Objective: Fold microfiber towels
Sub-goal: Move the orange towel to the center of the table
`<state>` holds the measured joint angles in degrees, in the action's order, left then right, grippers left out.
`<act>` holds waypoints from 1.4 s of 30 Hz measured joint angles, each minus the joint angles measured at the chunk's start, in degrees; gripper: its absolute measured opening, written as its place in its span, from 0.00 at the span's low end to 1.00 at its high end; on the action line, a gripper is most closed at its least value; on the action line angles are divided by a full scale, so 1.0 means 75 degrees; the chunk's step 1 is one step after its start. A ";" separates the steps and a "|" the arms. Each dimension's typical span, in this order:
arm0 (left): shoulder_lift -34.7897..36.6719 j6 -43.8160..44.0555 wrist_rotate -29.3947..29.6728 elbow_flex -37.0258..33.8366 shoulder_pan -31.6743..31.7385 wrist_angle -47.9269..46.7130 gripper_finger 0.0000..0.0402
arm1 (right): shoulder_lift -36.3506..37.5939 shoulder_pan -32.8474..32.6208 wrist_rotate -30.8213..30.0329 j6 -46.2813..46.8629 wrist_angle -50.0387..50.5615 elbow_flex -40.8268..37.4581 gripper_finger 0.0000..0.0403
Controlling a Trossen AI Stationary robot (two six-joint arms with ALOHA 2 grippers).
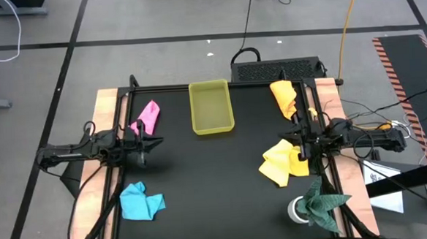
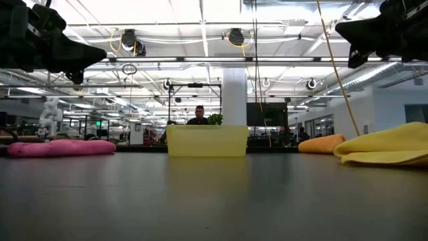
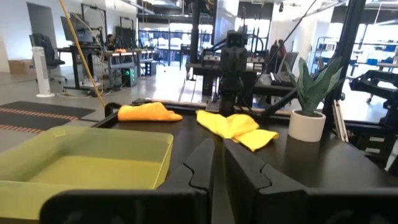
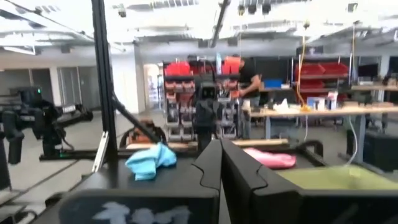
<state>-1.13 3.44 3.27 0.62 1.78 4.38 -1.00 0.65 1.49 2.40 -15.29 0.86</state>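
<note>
Near edge of table point(image 1: 203, 208) first: you've got the light blue towel point(image 1: 140, 201) crumpled near the front-left corner, nothing touching it. Front-right corner has a small potted plant point(image 1: 317, 205) in a white pot.

Mid table: L gripper point(image 1: 143, 144) hovers off the surface by the left edge, fingers point(image 3: 202, 163) nearly together w/ only a thin slit between, holding nothing. R gripper point(image 1: 300, 138) sits opposite by the right edge, also raised, fingers point(image 4: 211, 165) fully pressed together, empty too. Both arms face each other across the table.

Yellow towel point(image 1: 283, 162) lies bunched just in front of the R gripper, toward the right edge; low view shows it as a loose mound on the surface.

Pink towel point(image 1: 148, 117) is behind the L gripper, toward the back-left, lying flat-ish and crumpled.

Back edge: yellow tray point(image 1: 211, 106) at center-back, translucent, towels not in it. Orange towel point(image 1: 285, 97) is bunched near the back-right corner, just beside the right arm's frame.

Beyond the table, low view shows a person point(image 2: 198, 116) behind the tray, far off in the room.
</note>
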 joint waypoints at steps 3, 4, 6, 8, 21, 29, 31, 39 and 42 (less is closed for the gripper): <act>0.0000 0.0000 0.0000 0.0000 0.0000 0.0018 0.09 | -0.0219 -0.0001 -0.0092 -0.0038 0.0254 0.0000 0.00; 0.0000 0.0000 0.0002 0.0001 0.0000 0.0018 0.09 | -0.0348 -0.0002 -0.0286 -0.0041 0.0253 0.0000 0.00; 0.0000 0.0000 0.0003 0.0001 0.0000 0.0024 0.09 | -0.0658 -0.0001 -0.0960 -0.0112 0.0313 0.0000 0.00; 0.0000 0.0000 0.0003 0.0000 0.0000 0.0018 0.09 | -0.1060 0.0001 -0.1641 -0.0252 0.0548 0.0001 0.00; 0.0000 0.0002 0.0032 0.0000 0.0000 0.0017 0.09 | -0.4903 0.0002 -0.2815 -0.0703 0.1620 0.1892 0.13; 0.0000 0.0003 0.0035 0.0003 0.0003 0.0017 0.09 | -0.6974 -0.0080 -0.2618 -0.0594 0.2991 0.3251 0.32; 0.0000 0.0000 0.0035 0.0002 0.0000 0.0015 0.09 | -0.7334 -0.0222 -0.2527 -0.0408 0.3310 0.3675 0.36; 0.0000 0.0003 0.0035 0.0000 0.0001 0.0017 0.09 | -0.8427 -0.0076 -0.3995 0.0967 0.6691 0.6037 0.42; 0.0000 0.0003 0.0037 0.0000 0.0000 0.0020 0.09 | -0.8813 0.0521 -0.3855 0.1278 0.7606 0.6812 0.42</act>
<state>-1.13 3.46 3.54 0.62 1.78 4.54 -67.10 4.56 -27.42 11.98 41.76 51.96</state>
